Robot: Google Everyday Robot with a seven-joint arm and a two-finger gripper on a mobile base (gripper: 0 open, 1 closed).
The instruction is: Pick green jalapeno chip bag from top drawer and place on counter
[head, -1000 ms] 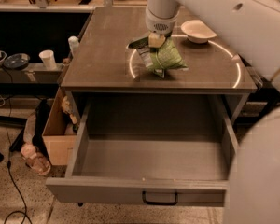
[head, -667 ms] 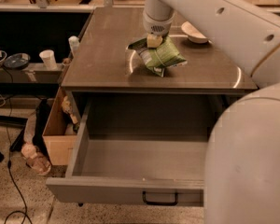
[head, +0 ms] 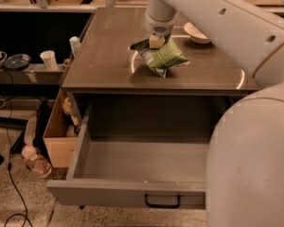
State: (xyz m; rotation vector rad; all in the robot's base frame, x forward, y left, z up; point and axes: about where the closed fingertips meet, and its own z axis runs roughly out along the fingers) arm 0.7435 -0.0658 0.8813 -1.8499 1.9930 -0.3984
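You are seeing the arm [head: 217,13] filling far more of the right side than a second ago. Its bulky lower section is now blocking the right corner of the open top drawer [head: 132,193], and its upper link is covering part of the white bowl [head: 199,34]. The green jalapeno chip bag [head: 166,56] is lying almost where it was, crumpled on the counter [head: 104,56] inside the white circle line [head: 240,79]. The arm is reaching in from the upper right, its wrist pointing down at a slant. The gripper [head: 156,41] is sitting on the bag's upper edge; you cannot tell whether it is clamping the bag or has let go.
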